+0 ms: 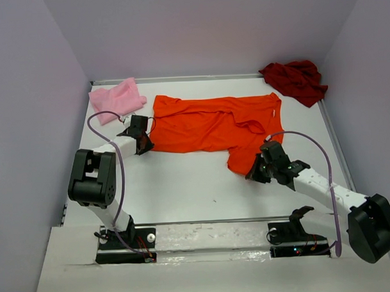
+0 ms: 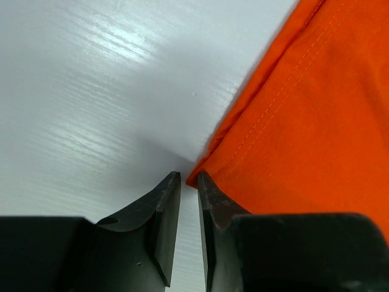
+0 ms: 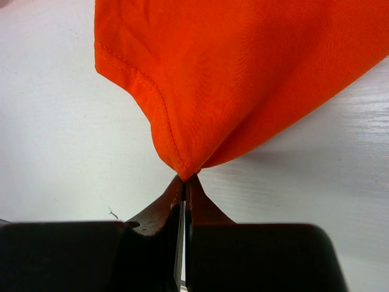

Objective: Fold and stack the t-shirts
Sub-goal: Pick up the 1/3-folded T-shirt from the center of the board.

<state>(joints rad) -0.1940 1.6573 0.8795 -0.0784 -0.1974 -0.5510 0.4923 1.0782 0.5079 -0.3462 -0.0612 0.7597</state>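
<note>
The bright orange t-shirt (image 1: 213, 123) lies spread across the middle of the table. My left gripper (image 1: 147, 145) is at the shirt's near-left hem corner. In the left wrist view this gripper (image 2: 188, 176) is open by a narrow gap, with the orange shirt's (image 2: 316, 109) corner right at its tips and white table showing between the fingers. My right gripper (image 1: 252, 173) is shut on the shirt's near-right corner. In the right wrist view the orange cloth (image 3: 231, 73) bunches to a point pinched in that gripper (image 3: 184, 178). The light pink t-shirt (image 1: 116, 97) lies crumpled at the back left. The dark red t-shirt (image 1: 295, 80) lies crumpled at the back right.
Pale walls (image 1: 26, 94) close in the white table (image 1: 183, 185) on the left, back and right. A raised strip (image 1: 211, 230) runs along the near edge by the arm bases.
</note>
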